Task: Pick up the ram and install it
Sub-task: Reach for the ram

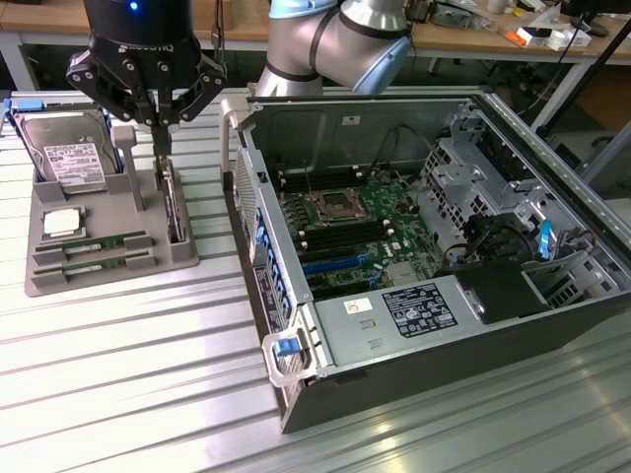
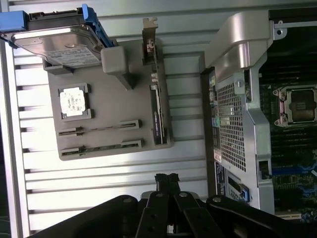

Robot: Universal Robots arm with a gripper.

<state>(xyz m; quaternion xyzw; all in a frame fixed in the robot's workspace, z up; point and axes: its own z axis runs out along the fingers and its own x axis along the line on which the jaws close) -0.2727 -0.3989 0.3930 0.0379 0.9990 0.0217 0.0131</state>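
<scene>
Gripper (image 1: 160,148) seen closed, fingertips (image 2: 160,179) pressed together, nothing held. Ram (image 1: 106,241) standing on its long edge in slot of grey tray (image 1: 118,276), lower than gripper, off to side, untouched. Matching second stick (image 1: 99,259) just beside ram. White labels noted on hard drive (image 1: 71,158) and power supply (image 1: 419,310); text illegible. Lettering on gripper housing unreadable. Empty processor socket (image 2: 299,105) in open computer case (image 1: 414,379) shown from above in wrist view.

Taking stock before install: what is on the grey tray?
A hard drive, a processor chip, two ram sticks and an upright card. The drive covers the tray beneath it.
</scene>
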